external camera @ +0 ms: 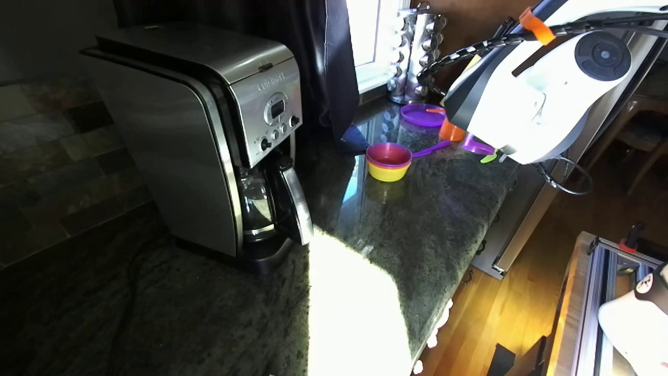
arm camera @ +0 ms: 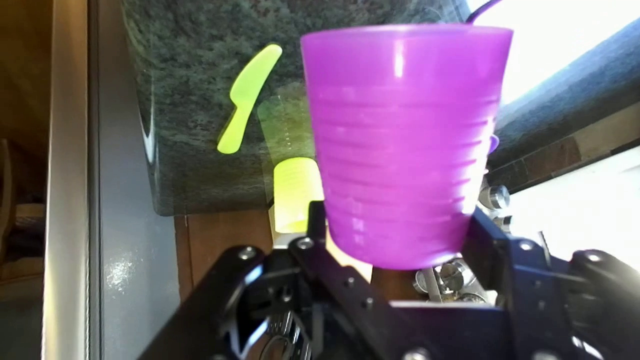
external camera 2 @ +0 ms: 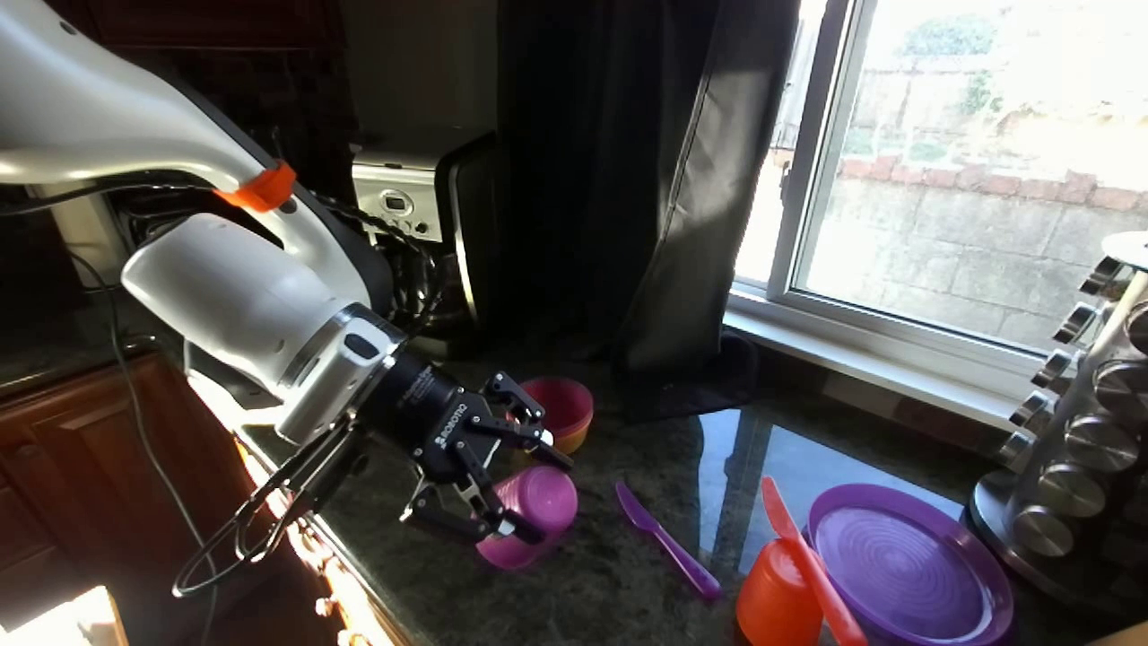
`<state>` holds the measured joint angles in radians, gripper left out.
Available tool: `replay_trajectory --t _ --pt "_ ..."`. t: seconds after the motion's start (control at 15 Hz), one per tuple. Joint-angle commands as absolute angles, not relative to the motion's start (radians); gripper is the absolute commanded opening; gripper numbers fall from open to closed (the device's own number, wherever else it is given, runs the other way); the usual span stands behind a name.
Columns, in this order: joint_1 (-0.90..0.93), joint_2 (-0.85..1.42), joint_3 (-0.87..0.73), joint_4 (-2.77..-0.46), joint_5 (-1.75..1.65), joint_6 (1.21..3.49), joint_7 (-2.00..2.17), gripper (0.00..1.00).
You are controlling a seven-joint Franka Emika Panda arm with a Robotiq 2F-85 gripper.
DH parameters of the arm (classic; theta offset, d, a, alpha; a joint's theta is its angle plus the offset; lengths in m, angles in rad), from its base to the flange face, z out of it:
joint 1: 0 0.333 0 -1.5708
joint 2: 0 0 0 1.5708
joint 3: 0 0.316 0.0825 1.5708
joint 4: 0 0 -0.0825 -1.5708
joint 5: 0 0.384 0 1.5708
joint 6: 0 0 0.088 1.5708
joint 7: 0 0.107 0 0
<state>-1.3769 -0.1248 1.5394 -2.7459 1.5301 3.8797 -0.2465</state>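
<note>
Seen in an exterior view, the dark counter (external camera: pixel 417 224) runs from near to far. On its near left stands the coffee maker (external camera: pixel 198 146), a glass pot (external camera: pixel 255 203) set in it; whether the pot holds anything I cannot tell. At the far end rises the rack (external camera: pixel 417 57), holding metal-capped jars (external camera 2: pixel 1112 441), their contents hidden. The gripper (external camera 2: pixel 543 496), at the counter's far right, pinches the pink cup (arm camera: pixel 400 140) by its narrow end; the cup tilts, mouth lower than base, its inside out of sight. Whether its rim touches the counter is unclear. The plate (external camera 2: pixel 897 561) lies on the near side of the rack. Nearer, the bowls (external camera: pixel 387 174) nest together: yellow outermost, a purple rim above, red within. The orange cup (external camera 2: pixel 771 592), apparently upside down, stands right of the plate. The yellow cup (arm camera: pixel 296 195) is near the counter's edge. Smallest are the purple knife (external camera 2: pixel 671 545), right of the bowls, the orange knife (external camera 2: pixel 814 567), slanting beside the orange cup, and the green knife (arm camera: pixel 248 100), near the yellow cup.
</note>
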Motion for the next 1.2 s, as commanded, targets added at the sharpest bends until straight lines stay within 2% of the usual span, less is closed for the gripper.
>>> replay_trajectory --t 0.0,0.47,0.93,1.13 --pt "-1.473 -0.101 1.625 -2.721 1.636 3.904 -0.383 0.4" --pt "-1.695 -0.244 1.814 -2.685 1.693 3.824 -0.402 0.4" --pt "-2.033 -0.485 2.13 -2.536 1.806 3.558 -0.392 0.4" --pt "-2.089 -0.55 2.187 -2.467 1.774 3.528 -0.333 0.4"
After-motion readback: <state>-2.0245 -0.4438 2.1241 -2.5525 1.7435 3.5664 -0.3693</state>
